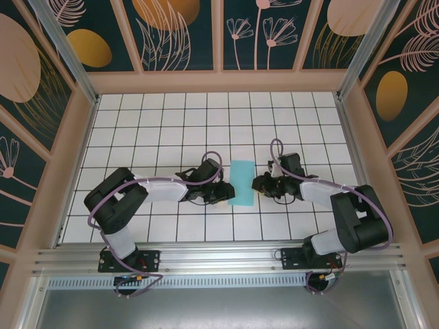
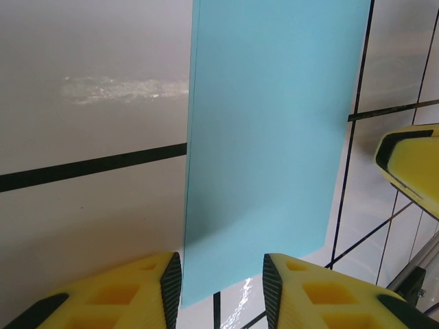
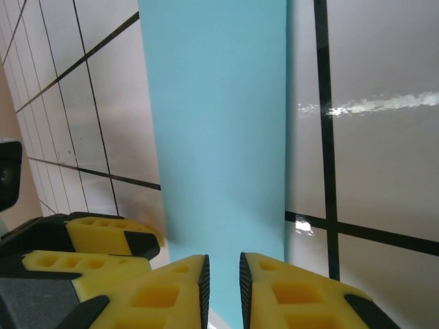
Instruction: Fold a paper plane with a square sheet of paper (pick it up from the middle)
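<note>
On the white gridded surface (image 1: pixel 158 123) the sheet of paper (image 1: pixel 241 181) lies flat near the middle. It shows as a light turquoise strip, longer than it is wide, with its long sides running roughly 12 to 6 o'clock. The left pincer (image 1: pixel 221 193) sits at the strip's 8 o'clock, just beside its lower left edge. The right pincer (image 1: pixel 259 184) sits at its 3 o'clock, just beside the opposite long edge, so the paper lies between the two.

In the left wrist view the yellow fingers (image 2: pixel 137 298) stand clearly apart. The paper's near edge lies in the gap between them, flat on the tiles, with a black grid line showing past its corner. This pincer is released and grips nothing. The sheet runs off toward 12 o'clock and out of the frame. At 3 o'clock a yellow fingertip of the right pincer (image 2: pixel 411 161) shows just beyond the paper's far side.

In the right wrist view the fingers (image 3: pixel 171 295) are nearly together, with only a thin slit between them that shows turquoise. The paper's near edge meets their tips — whether they pinch it or merely rest above it I cannot tell. At 8 o'clock the left pincer's yellow fingers (image 3: pixel 96 236) sit just beside the paper's left edge.
</note>
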Controlling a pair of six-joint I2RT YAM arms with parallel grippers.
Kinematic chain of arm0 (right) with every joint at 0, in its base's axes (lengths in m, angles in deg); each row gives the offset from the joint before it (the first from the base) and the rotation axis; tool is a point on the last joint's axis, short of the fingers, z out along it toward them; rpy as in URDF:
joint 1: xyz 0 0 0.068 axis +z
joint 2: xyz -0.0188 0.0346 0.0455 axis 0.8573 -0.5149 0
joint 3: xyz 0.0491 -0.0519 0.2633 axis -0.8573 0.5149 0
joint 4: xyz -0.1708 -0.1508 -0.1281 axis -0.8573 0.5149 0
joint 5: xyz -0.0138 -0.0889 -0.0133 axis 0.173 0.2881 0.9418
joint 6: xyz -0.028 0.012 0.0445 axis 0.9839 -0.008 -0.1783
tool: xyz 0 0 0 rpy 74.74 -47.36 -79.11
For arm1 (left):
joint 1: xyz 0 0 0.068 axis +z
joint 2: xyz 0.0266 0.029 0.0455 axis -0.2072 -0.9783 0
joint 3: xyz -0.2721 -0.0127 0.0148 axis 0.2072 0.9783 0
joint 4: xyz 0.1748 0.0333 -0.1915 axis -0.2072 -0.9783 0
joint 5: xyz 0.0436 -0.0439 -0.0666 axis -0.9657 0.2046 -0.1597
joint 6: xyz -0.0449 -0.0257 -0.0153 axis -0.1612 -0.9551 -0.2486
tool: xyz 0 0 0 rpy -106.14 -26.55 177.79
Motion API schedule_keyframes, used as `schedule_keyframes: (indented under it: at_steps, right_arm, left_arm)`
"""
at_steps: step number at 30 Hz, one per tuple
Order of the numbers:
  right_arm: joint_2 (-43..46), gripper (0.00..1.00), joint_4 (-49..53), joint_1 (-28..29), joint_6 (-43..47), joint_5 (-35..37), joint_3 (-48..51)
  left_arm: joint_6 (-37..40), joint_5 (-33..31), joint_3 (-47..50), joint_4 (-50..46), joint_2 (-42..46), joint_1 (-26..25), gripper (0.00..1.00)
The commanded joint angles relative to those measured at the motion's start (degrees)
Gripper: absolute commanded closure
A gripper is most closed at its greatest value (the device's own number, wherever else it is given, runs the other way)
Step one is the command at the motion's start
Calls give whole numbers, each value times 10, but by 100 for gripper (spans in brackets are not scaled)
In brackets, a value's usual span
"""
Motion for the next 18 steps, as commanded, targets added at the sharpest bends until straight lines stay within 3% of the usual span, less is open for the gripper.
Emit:
schedule_keyframes:
  at_steps: [1, 18]
  right_arm:
    - [-3, 76, 7, -4, -5, -9, 17]
    - [-36, 78, 1, -3, 5, -4, 22]
  left_arm:
    - [0, 0, -6, -6, 9, -3, 60]
    - [2, 7, -17, -10, -4, -2, 60]
